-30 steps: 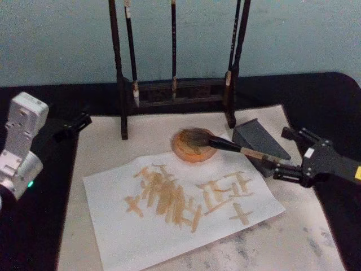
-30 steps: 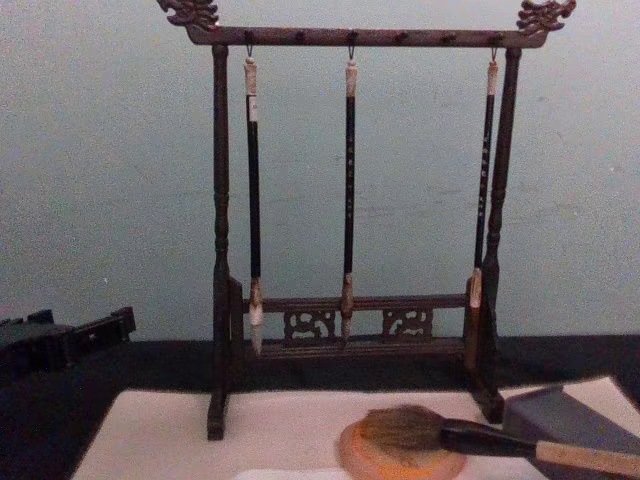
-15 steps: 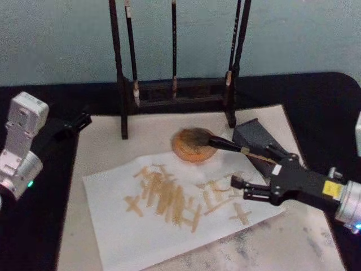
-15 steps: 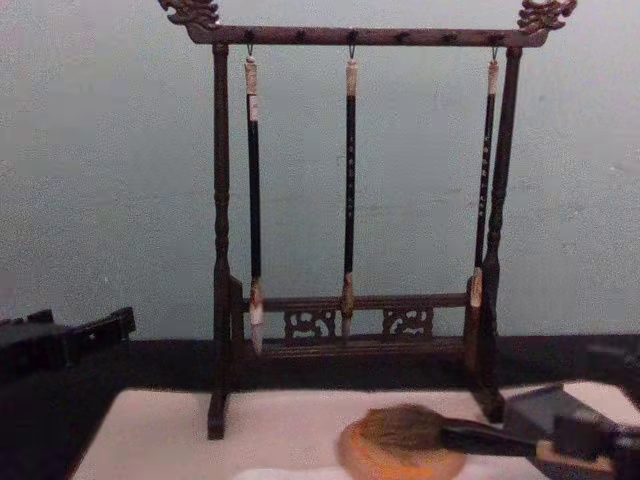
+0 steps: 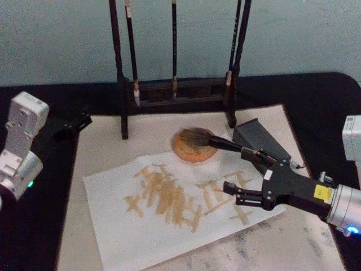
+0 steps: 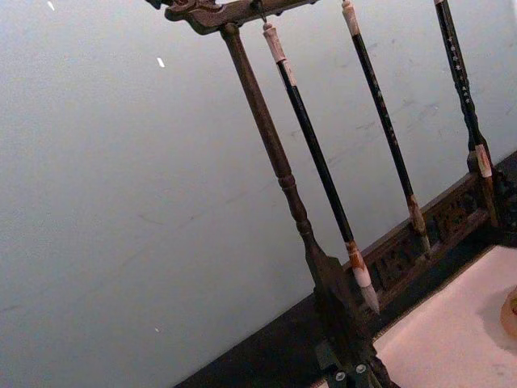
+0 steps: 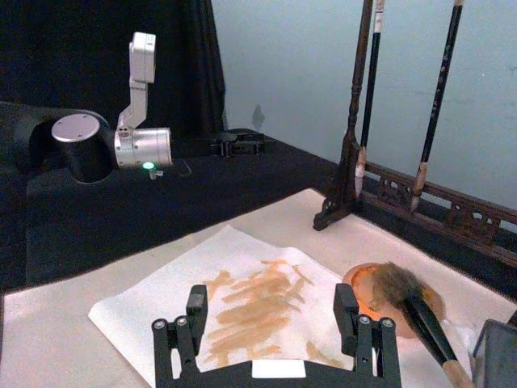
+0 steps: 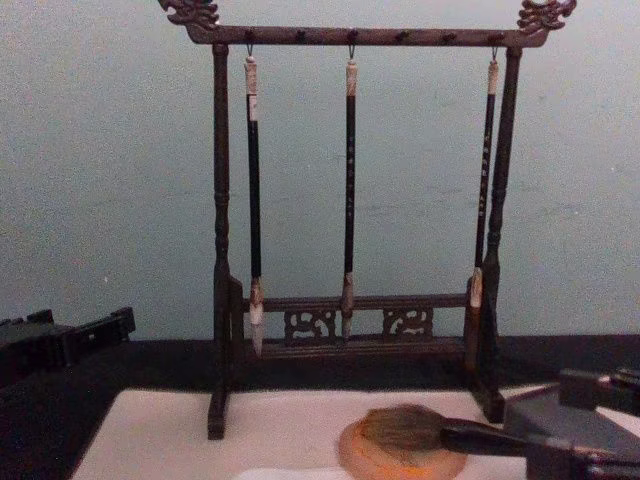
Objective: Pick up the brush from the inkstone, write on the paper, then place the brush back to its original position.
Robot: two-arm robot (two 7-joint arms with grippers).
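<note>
The brush (image 5: 217, 143) lies with its bushy head in the round orange-brown inkstone (image 5: 185, 151) and its handle slanting toward the grey block. The white paper (image 5: 113, 226) in front of it carries several brown strokes. My right gripper (image 5: 246, 175) hovers open over the paper's right part, with nothing between its fingers. In the right wrist view the brush (image 7: 422, 314) and the inkstone (image 7: 365, 289) lie just outside one finger of the right gripper (image 7: 271, 322), not in the gap. My left gripper (image 5: 79, 121) is parked at the far left above the black cloth.
A dark wooden rack (image 5: 175, 93) with three slim hanging brushes stands behind the inkstone. A grey slab-like block (image 5: 260, 140) sits right of the dish, close to my right gripper. A beige mat (image 5: 101, 141) lies under the paper, with black cloth around it.
My right gripper came in from the right edge, leftward over the paper, to beside the brush handle. The brush, the inkstone and the left arm have not moved.
</note>
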